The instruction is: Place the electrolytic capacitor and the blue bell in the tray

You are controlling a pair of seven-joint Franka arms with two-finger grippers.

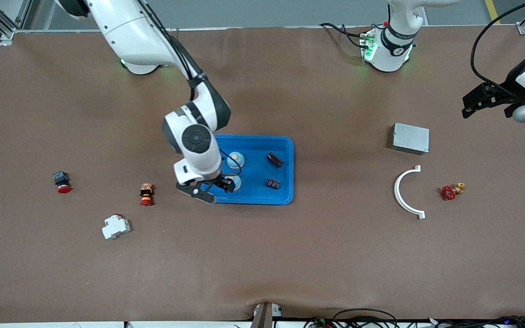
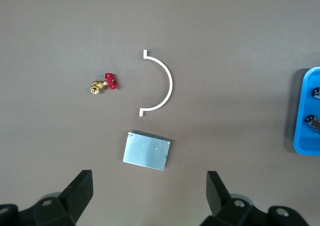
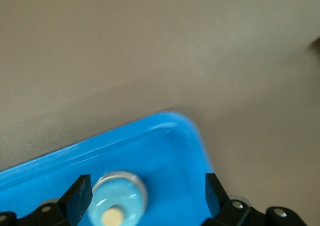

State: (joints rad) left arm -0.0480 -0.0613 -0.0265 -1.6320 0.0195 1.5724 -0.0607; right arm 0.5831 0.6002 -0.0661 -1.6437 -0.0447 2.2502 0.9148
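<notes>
The bright-blue tray (image 1: pixel 285 171) lies mid-table. In it are two light-blue bells, one (image 1: pixel 235 159) farther from the front camera and one (image 1: pixel 234 182) nearer, which my right gripper partly hides. A dark cylindrical capacitor (image 1: pixel 275 159) and a small dark block (image 1: pixel 272 183) also lie in the tray. My right gripper (image 1: pixel 219 187) is open and low over the tray's corner. In the right wrist view its fingers (image 3: pixel 147 191) stand apart on either side of a bell (image 3: pixel 117 201) resting on the tray floor (image 3: pixel 170 151). My left gripper (image 1: pixel 472 102) is open and empty, waiting high over the left arm's end of the table.
A grey metal box (image 1: pixel 410 138), a white arc (image 1: pixel 406 193) and a red valve (image 1: pixel 451 191) lie toward the left arm's end. A red push-button (image 1: pixel 62 182), an orange-red button (image 1: pixel 146 194) and a white breaker (image 1: pixel 115 226) lie toward the right arm's end.
</notes>
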